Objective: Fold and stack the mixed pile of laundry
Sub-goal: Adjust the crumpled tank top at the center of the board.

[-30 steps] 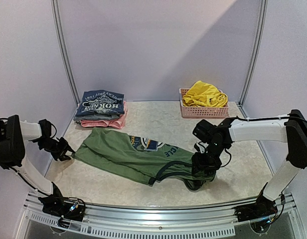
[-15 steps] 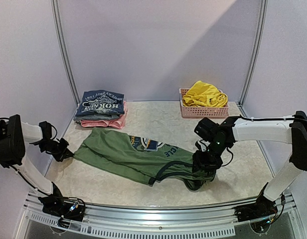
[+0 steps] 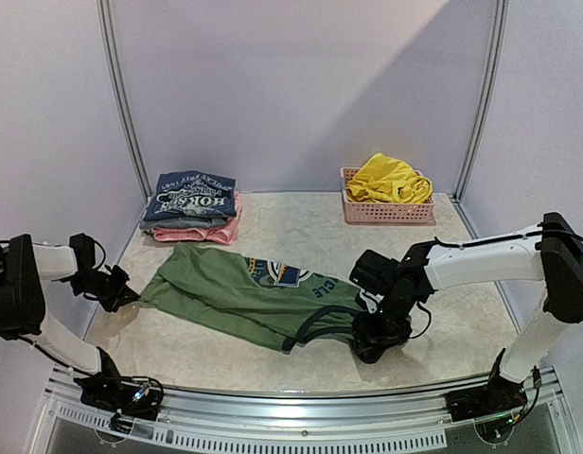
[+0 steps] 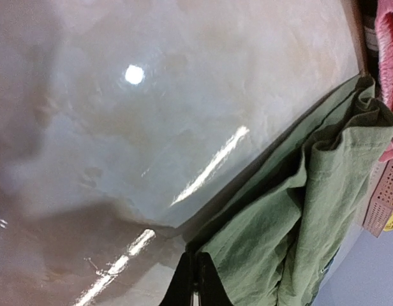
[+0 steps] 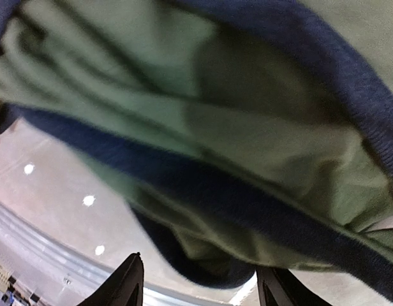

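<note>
My left gripper [image 3: 124,288] is pinched fully closed on the left corner of the olive-green sleeveless shirt [image 3: 235,295]. In the left wrist view the fingertips [image 4: 195,284] meet with the green cloth [image 4: 298,210] caught right at them, and the cloth trails off across the glossy table [image 4: 152,127].

My right gripper [image 3: 372,336] is low at the shirt's other end, by the bunched armhole. Its fingers [image 5: 124,284] stand well apart. The tips look bare, and table shows between them. Green folds with the dark blue trim [image 5: 203,188] fill the view just ahead of the tips. I cannot tell whether the tips touch the cloth, and I see no grip.

The shirt lies spread diagonally across the middle of the table [image 3: 301,222], with the round logo [image 3: 288,275] facing up. It is flat on the left and crumpled at the right end.

The yellow shorts [image 3: 388,180] are heaped in the pink lattice basket [image 3: 386,214] at the far right, well apart from the shirt.

At the far left sits a folded stack, with a dark blue printed shirt [image 3: 190,196] on top and a pink garment [image 3: 214,233] at the bottom, just beyond the green shirt's upper edge.
</note>
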Controlling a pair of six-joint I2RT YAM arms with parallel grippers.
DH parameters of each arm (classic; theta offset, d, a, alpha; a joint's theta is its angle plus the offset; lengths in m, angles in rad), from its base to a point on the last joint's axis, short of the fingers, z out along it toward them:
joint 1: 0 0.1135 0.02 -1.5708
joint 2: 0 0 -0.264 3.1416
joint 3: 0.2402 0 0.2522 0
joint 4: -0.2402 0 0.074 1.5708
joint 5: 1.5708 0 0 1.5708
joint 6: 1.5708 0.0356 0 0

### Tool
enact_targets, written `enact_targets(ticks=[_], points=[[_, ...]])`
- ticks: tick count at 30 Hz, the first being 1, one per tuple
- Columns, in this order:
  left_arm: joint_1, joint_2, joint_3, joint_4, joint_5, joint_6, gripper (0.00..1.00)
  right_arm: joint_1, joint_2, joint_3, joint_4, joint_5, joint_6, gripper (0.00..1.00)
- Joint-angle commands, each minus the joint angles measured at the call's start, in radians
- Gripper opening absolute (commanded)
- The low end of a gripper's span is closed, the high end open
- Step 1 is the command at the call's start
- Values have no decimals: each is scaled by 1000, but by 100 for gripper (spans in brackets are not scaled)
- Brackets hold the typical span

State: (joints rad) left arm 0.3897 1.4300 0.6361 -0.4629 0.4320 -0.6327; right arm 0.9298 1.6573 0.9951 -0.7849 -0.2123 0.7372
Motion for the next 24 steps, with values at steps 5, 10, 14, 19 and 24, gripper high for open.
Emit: enact_targets(ticks=[5, 10, 14, 19, 24], points=[[-37, -74, -16, -79, -22, 2, 0, -3, 95, 14, -85, 143, 94, 59], [-89, -94, -9, -132, -56, -4, 0, -45, 115, 2, -115, 171, 101, 59], [-167, -134, -13, -155, -77, -37, 0, -127, 108, 4, -160, 203, 74, 59], [-291, -189, -22, -162, -96, -115, 0, -225, 117, 39, -205, 260, 25, 59], [-452, -207, 1, -192, -119, -149, 0, -357, 134, 61, -224, 295, -31, 59]])
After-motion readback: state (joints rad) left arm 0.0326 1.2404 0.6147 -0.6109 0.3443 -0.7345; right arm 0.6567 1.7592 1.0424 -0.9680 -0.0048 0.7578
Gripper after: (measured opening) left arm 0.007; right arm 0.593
